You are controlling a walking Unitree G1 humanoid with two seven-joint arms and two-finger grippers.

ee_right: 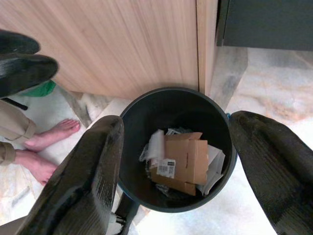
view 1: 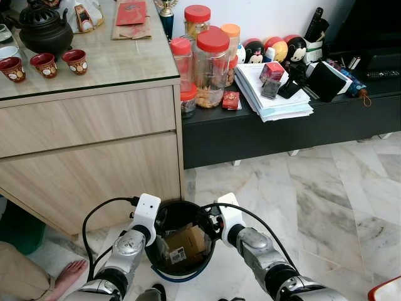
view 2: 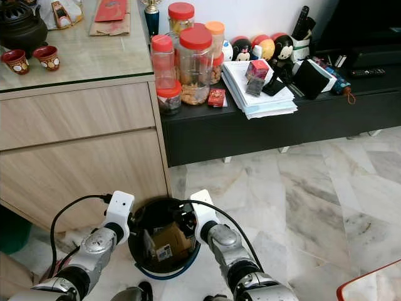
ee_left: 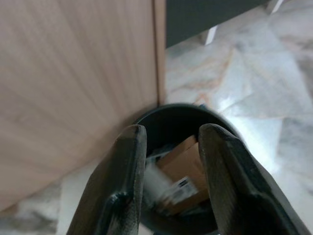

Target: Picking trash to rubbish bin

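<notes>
Head stereo pair: looks forward and steeply down from above the round black plastic rubbish bin (view 1: 182,266), taking in the pale wood cabinet (view 1: 94,163) and the marble floor (view 1: 326,200); the right eye is offset slightly. Left wrist camera: close, sighting along its fingers (ee_left: 122,186) into the bin. Right wrist camera: higher, directly over the bin. All views share bin and cabinet.

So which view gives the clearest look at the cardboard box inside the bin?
The right wrist view: it looks straight down into the black bin, showing the cardboard box with its label unobstructed. The left wrist view shows it blurred between the fingers. Both eye views show only part of it between the two arms.
</notes>
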